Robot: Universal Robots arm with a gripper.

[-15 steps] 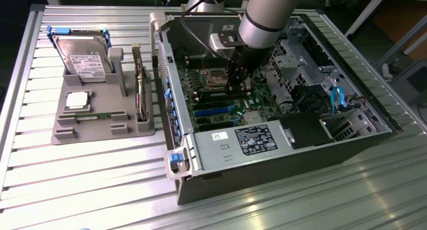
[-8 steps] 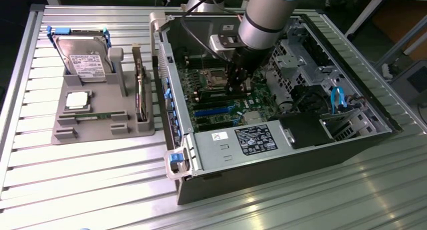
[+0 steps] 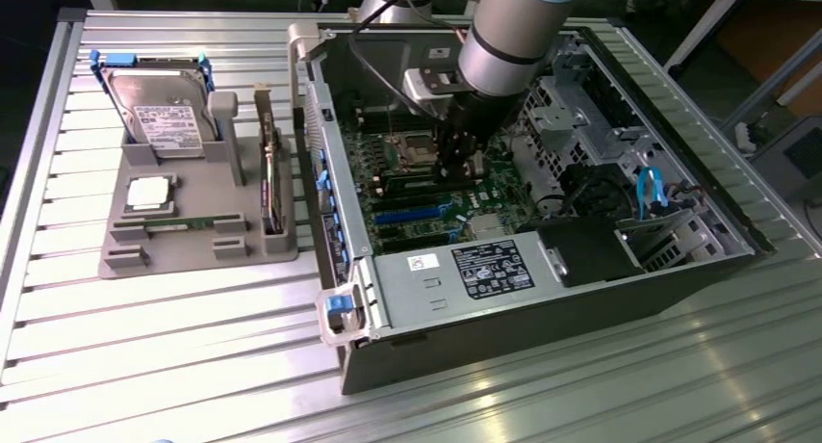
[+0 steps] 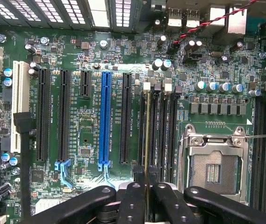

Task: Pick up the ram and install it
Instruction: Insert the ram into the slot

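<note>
- The arm reaches down into the open computer case (image 3: 540, 299), which lies on its side on the ribbed metal counter (image 3: 167, 347)
- The end effector (image 3: 459, 164) hangs just above the motherboard (image 3: 424, 207), near the processor socket (image 3: 414, 150)
- In the wrist view the end effector (image 4: 147, 186) has its fingers (image 4: 132, 200) drawn in close on the ram (image 4: 147, 135), a thin stick seen edge-on (it stands in one of the black memory slots (image 4: 163, 130) beside the empty processor socket (image 4: 214, 170))
- How deep the ram sits in its slot cannot be told
- A blue expansion slot (image 4: 106, 116) and several black ones run alongside the memory slots
- On the exterior view's left, a grey tray (image 3: 192, 226) on the counter carries a hard drive (image 3: 161, 111), a square silver chip (image 3: 150, 193) and an upright card (image 3: 269, 173)
</note>
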